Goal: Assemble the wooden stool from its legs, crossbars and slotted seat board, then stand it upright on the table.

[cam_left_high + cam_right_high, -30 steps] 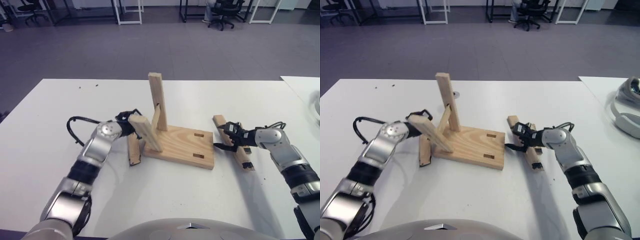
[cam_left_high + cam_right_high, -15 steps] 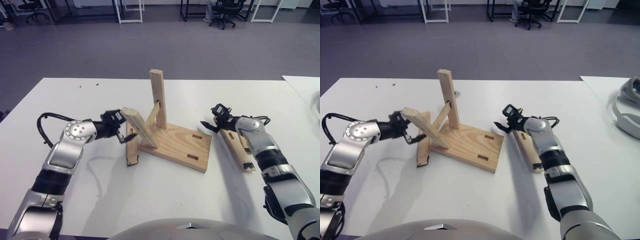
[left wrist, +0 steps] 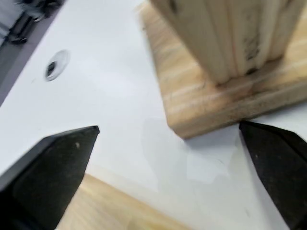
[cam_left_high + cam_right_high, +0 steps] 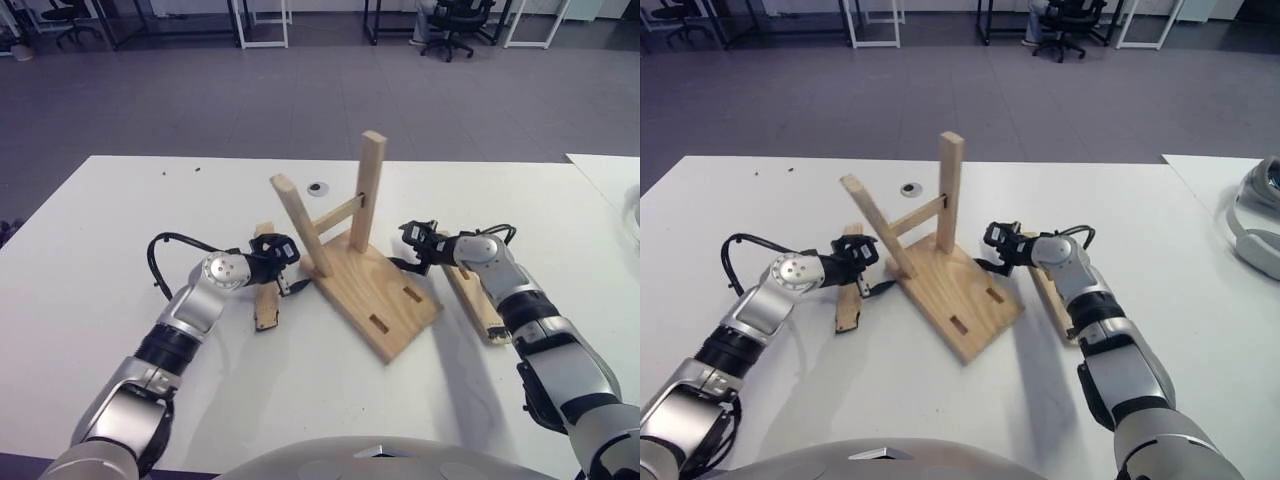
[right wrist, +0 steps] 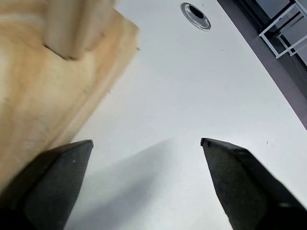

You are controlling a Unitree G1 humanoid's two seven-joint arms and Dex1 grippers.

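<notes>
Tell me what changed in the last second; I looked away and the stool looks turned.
The seat board, with two legs and crossbar, swung so its slotted end points toward the robot. The left gripper moved from the leaning leg to the board's left corner; the right gripper left the loose pieces for the board's right edge. Both are open. Those and the loose piece on the left stayed put.
</notes>
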